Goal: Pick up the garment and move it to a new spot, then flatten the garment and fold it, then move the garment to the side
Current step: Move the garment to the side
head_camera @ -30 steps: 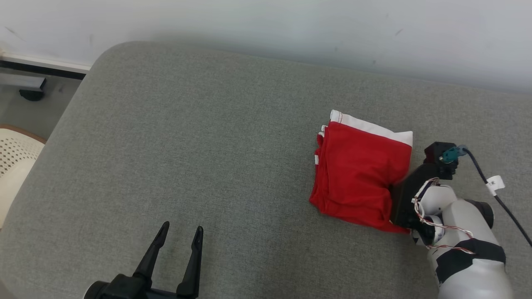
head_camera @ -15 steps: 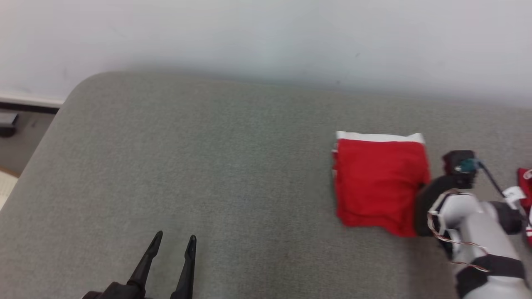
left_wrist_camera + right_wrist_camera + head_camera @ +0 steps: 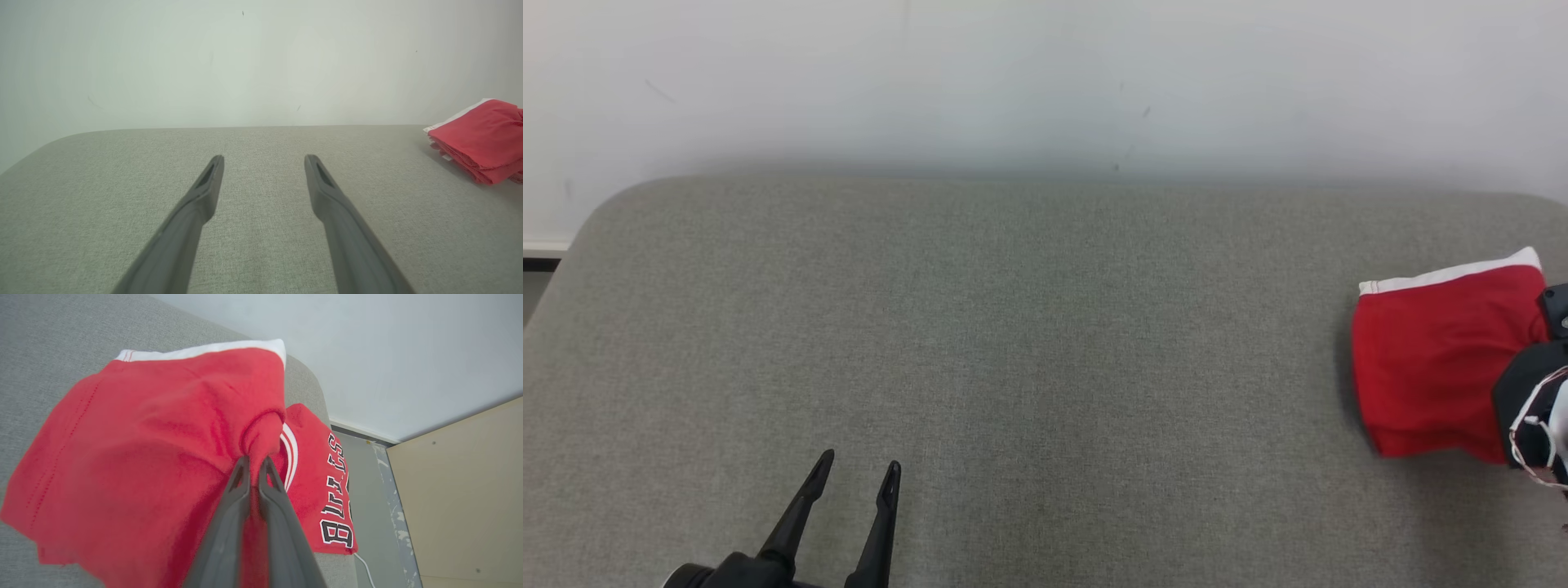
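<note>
Left claw (image 3: 860, 460) at the near edge of the grey padded surface (image 3: 1013, 327), low left in the head view. Its fingers are spread wide with nothing between them, same as a second ago. The left wrist view confirms: left claw (image 3: 264, 157) over bare grey fabric.

Right side: the right claw (image 3: 255, 459) is pinched nearly closed on a bunched fold at the right edge of the folded red garment (image 3: 143, 457). A second ago its jaws stood apart against that edge; now they grip it.

The garment (image 3: 1437, 359) sits at the far right of the head view, white band along its far edge. The whole frame has swung since the earlier picture, so part of that shift is the camera's. From the left wrist the garment (image 3: 482, 134) slopes up toward the right. It seems lifted on the gripped side, though contact underneath is hard to judge.

Just beyond, a second red garment (image 3: 322, 490) with black-and-white lettering lies on the surface's corner. Behind everything, a pale wall (image 3: 1013, 82).
</note>
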Robot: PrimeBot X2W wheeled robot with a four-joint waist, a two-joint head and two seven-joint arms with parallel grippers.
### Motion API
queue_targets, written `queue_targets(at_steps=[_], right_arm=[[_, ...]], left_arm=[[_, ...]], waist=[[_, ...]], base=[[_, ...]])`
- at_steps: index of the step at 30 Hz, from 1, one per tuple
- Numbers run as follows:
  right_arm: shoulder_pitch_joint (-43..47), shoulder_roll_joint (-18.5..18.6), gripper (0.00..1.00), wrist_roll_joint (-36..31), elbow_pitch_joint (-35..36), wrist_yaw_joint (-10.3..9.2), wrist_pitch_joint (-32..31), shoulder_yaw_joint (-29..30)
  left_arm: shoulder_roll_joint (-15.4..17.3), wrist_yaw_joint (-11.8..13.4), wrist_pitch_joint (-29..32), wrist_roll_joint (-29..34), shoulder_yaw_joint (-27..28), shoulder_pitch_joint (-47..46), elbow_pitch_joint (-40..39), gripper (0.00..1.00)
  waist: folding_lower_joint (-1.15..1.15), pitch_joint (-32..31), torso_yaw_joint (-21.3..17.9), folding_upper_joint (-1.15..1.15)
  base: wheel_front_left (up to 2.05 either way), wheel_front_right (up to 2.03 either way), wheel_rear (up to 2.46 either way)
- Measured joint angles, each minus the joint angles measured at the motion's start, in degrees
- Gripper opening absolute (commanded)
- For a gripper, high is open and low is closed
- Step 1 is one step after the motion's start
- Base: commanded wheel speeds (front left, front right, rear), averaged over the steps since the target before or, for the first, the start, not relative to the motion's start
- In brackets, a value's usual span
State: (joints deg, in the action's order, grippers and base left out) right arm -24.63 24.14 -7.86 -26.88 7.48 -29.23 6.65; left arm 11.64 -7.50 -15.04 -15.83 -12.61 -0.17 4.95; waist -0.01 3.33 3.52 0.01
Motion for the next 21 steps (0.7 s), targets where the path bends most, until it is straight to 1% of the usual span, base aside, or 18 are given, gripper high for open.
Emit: queue_targets(at_steps=[4,6,9,10,13,15,17,21], right_arm=[[-1.7,4.6,0.00,-0.4,-0.5,0.00,0.6,-3.4],[-2.6,7.6,0.00,-0.1,-1.7,0.00,1.0,-6.6],[-2.7,11.8,0.00,2.9,-3.7,0.01,1.2,-12.1],[-2.7,11.8,0.00,2.9,-3.7,0.01,1.2,-12.1],[-4.1,16.9,0.00,4.6,-4.1,0.08,1.6,-14.3],[-5.3,19.4,0.00,4.9,-4.3,0.08,2.1,-14.9],[-5.7,21.2,0.00,4.9,-5.0,0.09,2.4,-15.3],[-4.8,23.5,0.00,4.6,-5.4,0.09,3.3,-15.7]], left_arm=[[1.0,0.0,0.0,-0.1,-0.3,-0.3,-0.2,1.00],[1.2,0.0,0.0,-0.1,-0.8,-1.2,-0.2,1.00],[1.5,0.0,0.0,-0.4,-1.7,-2.3,-0.3,1.00],[1.5,0.0,0.0,-0.4,-1.7,-2.3,-0.3,1.00],[2.0,0.0,0.0,-0.5,-1.5,-2.5,-0.4,1.00],[2.2,0.0,0.0,-0.6,-1.3,-2.5,-0.5,1.00],[2.3,0.0,0.0,-0.6,-1.5,-2.6,-0.5,1.00],[2.3,0.0,0.0,-0.6,-2.5,-3.8,-0.6,1.00]], waist=[[0.00,1.5,-0.2,0.00],[0.00,2.4,-0.2,0.00],[0.01,3.6,-0.1,0.00],[0.01,3.6,-0.1,0.00],[0.01,4.8,0.2,0.00],[0.01,5.5,0.2,0.00],[0.01,6.2,0.2,0.00],[0.01,7.5,0.5,0.00]], base=[[0.00,0.00,0.00],[0.00,0.00,0.00],[0.00,0.00,0.00],[0.00,0.00,0.00],[0.00,0.00,0.00],[0.00,0.00,0.00],[0.00,0.00,0.00],[0.00,0.00,0.00]])
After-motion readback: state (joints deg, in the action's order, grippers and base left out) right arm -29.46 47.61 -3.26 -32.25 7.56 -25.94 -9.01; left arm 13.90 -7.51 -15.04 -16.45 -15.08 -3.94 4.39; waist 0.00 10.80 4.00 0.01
